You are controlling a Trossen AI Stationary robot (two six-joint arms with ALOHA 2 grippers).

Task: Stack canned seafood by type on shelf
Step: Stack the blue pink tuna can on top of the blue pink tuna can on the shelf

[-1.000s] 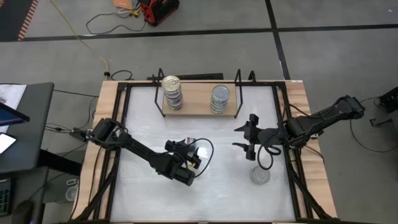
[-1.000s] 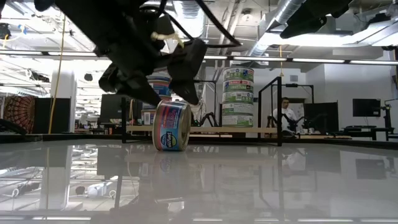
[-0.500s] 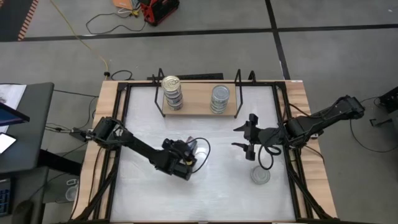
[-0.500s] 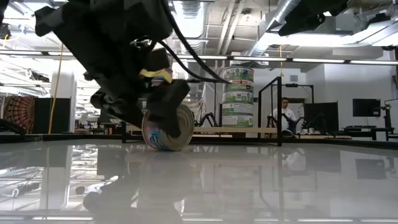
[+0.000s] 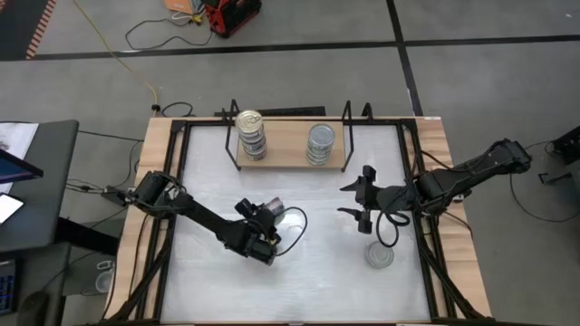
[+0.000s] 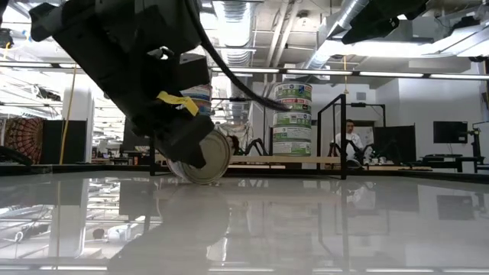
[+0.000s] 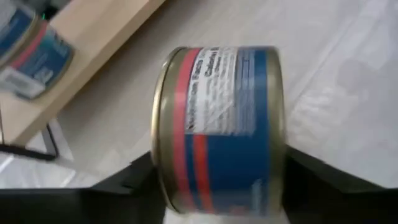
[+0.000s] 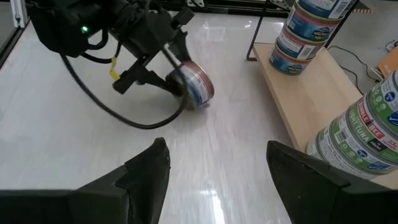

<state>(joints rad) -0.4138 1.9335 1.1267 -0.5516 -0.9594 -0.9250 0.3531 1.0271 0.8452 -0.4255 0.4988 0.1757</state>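
A blue-and-red labelled tin [image 7: 221,130] of canned seafood lies tipped on the white table, left of centre, between the fingers of my left gripper [image 5: 270,217], which is shut on it. My right gripper [image 5: 347,200] hovers open above the table's right half with nothing between its fingers [image 8: 149,180]. The shelf [image 5: 285,156] stands at the far edge. It bears a stack of blue-labelled tins with a gold lid [image 5: 251,134] and a stack of green-labelled tins with a silver lid [image 5: 320,143]. One silver-lidded tin [image 5: 380,256] sits flat on the table near the right edge. My left gripper pinches the tin between its two fingers. One finger lies on the gold-rimmed lid end [image 7: 158,168], the other on the opposite flat end [image 7: 281,174]. The fingers slant down from the table's near left. The tin is tipped over, its lower rim [image 6: 195,178] on the table.
The shelf's black wire uprights [image 5: 348,116] rise at both ends of the board. Wooden rails [image 5: 163,181] and black frame bars edge the table. Open white tabletop [image 5: 317,290] lies along the near side and between the two arms. A person sits in the room far behind.
My left gripper has sunk toward the table and rolled about the line it points along. The blue-labelled tin between its fingers has turned with it, so that a flat end now faces the low camera. My right arm has kept still.
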